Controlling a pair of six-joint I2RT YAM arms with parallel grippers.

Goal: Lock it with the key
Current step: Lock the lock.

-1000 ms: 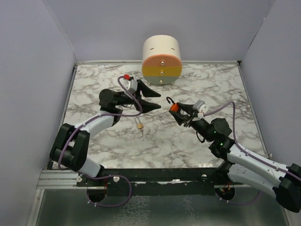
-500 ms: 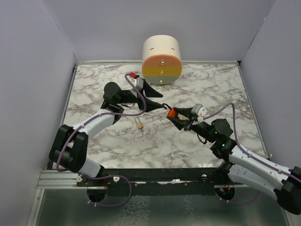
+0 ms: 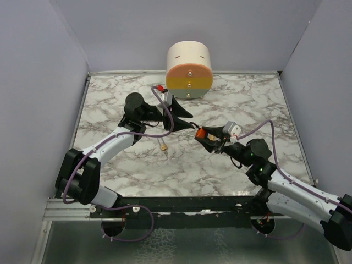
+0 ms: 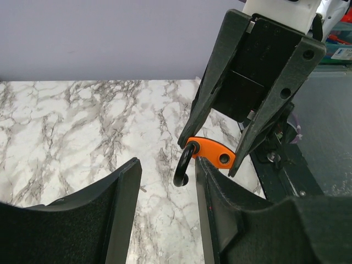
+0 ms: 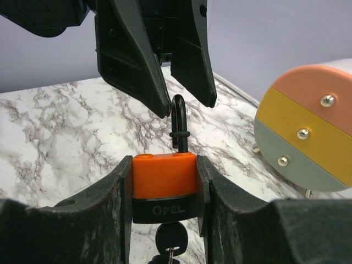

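Near the middle of the marble table (image 3: 110, 110), the right gripper (image 5: 164, 165) was clamped on an orange padlock (image 5: 164, 176), one finger on each side of its body. The black shackle (image 5: 179, 121) pointed away toward the left arm. The key (image 5: 169, 240) hung directly under the padlock's base, its black head showing between the right fingers.

The left gripper (image 4: 166, 165) was spread, with a finger either side of the shackle tip. Whether either finger touched it, I could not tell.

A small brass padlock (image 3: 163, 146) lay on the table toward 8 o'clock of the grippers. A striped drum (image 3: 189, 69) sat at 12 o'clock, at the far edge.
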